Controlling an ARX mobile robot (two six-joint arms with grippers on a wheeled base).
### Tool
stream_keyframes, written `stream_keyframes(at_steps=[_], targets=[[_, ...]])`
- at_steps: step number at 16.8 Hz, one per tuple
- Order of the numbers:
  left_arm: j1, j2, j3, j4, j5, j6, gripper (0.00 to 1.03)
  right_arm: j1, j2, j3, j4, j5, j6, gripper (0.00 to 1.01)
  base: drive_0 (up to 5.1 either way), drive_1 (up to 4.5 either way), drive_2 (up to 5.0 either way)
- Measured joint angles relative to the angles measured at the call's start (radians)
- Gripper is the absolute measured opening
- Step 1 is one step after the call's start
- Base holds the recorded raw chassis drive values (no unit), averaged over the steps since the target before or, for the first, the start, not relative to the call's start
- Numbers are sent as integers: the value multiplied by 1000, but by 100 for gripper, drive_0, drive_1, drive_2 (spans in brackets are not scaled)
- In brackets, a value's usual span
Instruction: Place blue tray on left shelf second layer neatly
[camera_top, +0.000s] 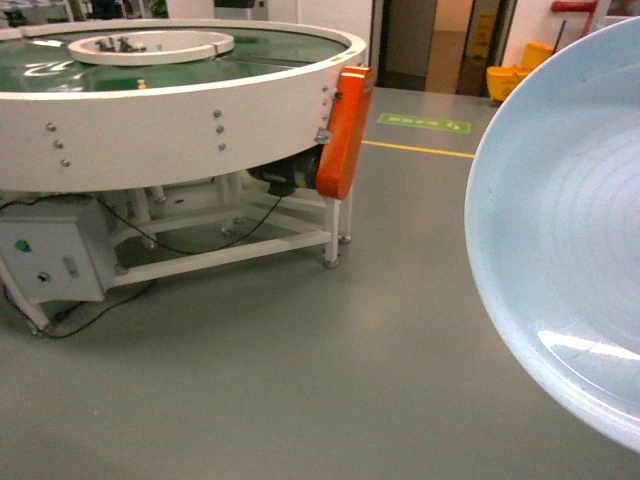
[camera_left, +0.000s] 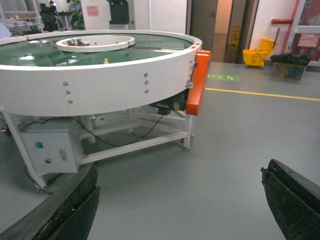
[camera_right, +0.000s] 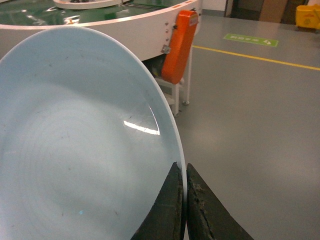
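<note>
The right gripper (camera_right: 185, 200) has its fingers (camera_right: 167, 210) pinched on the rim of the blue tray (camera_right: 75, 150), held on edge in the air, right of the round conveyor table (camera_top: 180, 110). The left gripper (camera_left: 175, 200) hangs spread wide, holding nothing. Bare grey floor (camera_top: 300, 380) lies open beside the table's orange guard (camera_top: 345, 130).

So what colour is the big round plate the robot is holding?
Pale sky blue. The blue tray shows best in the right wrist view, pinched at its rim by the right gripper.
</note>
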Motion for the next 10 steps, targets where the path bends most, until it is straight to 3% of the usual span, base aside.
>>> stream_keyframes(at_steps=[10], targets=[[0,0,0,-1,0,0,98,0,-1,0,2,0,0,2,307,-169,-555]])
